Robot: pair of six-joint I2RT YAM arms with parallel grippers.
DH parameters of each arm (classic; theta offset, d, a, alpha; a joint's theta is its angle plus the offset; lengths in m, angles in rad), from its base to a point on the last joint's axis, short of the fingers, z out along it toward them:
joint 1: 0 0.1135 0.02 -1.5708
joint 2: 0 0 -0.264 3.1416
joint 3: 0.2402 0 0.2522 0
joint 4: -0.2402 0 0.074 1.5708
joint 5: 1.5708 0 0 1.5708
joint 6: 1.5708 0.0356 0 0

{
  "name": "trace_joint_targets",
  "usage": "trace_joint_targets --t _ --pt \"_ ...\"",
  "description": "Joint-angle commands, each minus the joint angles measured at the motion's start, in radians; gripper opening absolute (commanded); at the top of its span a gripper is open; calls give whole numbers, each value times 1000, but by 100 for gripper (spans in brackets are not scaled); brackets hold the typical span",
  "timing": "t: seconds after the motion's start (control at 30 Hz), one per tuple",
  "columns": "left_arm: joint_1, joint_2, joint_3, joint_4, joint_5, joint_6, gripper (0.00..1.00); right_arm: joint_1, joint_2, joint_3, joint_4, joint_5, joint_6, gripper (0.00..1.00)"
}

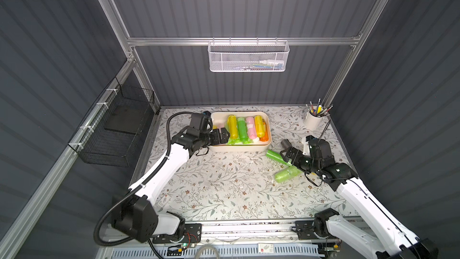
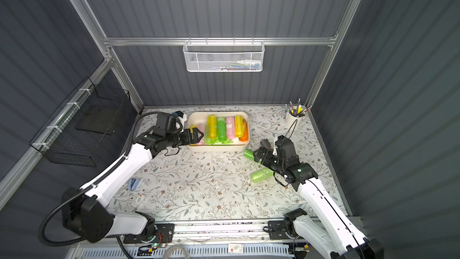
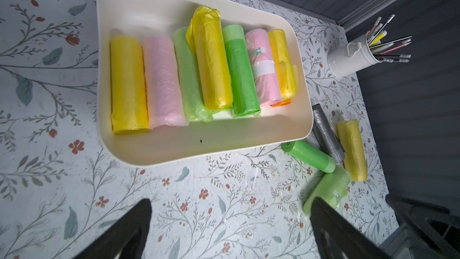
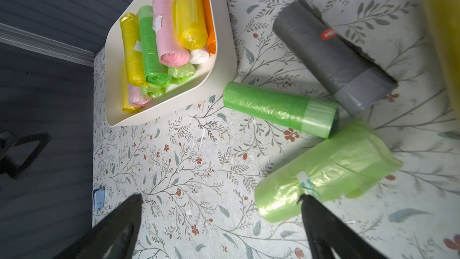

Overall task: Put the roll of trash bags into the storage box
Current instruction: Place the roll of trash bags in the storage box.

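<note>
Jaws spread and empty, the left gripper (image 1: 222, 137) hides the left end of the storage box (image 1: 239, 148), where packed rolls (image 1: 241, 128) lie; to its right, on the table (image 1: 224, 183), the right gripper (image 1: 286, 156), likewise spread and empty, partly covers a bright green roll (image 1: 272, 155) and a pale green roll (image 1: 285, 174).

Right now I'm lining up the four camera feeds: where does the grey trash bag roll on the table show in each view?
In a top view: the grey roll lies on the table, right of the storage box.
In a top view: the same spot.
Left wrist: between the darker green roll and the yellow roll.
Right wrist: beyond the darker green roll.
Shared landmark: the storage box.
</note>
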Motion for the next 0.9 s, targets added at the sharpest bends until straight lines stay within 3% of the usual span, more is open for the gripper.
trace_joint_targets --t 0.0,0.27,0.37,0.6,0.87 --pt "-4 -95 -98 32 -13 -23 100 -4 -27 -47 -34 60 48 99" --pt "-4 -177 -290 93 50 -46 100 0 66 -47 -72 -6 88 99" --pt "-4 -194 -347 131 97 -62 100 7 110 -12 -128 29 68 99" --pt "-4 -259 -584 482 171 -184 100 9 217 33 -176 68 60 99" --pt "-4 -256 -648 583 253 -199 100 11 302 -4 -156 129 153 99"
